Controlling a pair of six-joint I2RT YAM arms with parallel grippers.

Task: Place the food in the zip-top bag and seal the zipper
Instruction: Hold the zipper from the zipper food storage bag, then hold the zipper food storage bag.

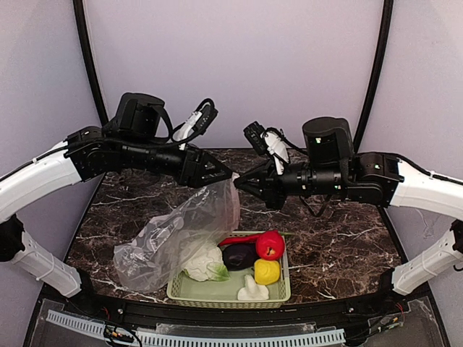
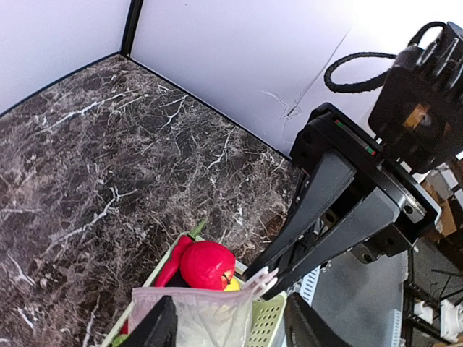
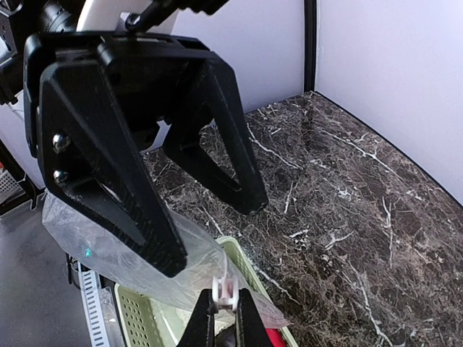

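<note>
The zip-top bag [image 1: 181,235] hangs by one upper corner above the basket and drapes down to the table on the left. My right gripper [image 3: 226,299] is shut on the white slider [image 3: 226,288] of the zipper [image 2: 195,293]. My left gripper [image 2: 228,312] is open, its fingers standing on either side of the bag's pinkish mouth strip. The food lies in the pale green basket [image 1: 282,293]: cauliflower [image 1: 205,266], eggplant [image 1: 239,256], red pepper [image 1: 270,246], red chili [image 1: 235,240], yellow pepper [image 1: 267,272] and mushroom [image 1: 252,292].
Both grippers meet tip to tip over the middle of the dark marble table [image 1: 340,238], just above the basket's far edge. White walls enclose the back and sides. A perforated strip [image 1: 217,336] runs along the near edge.
</note>
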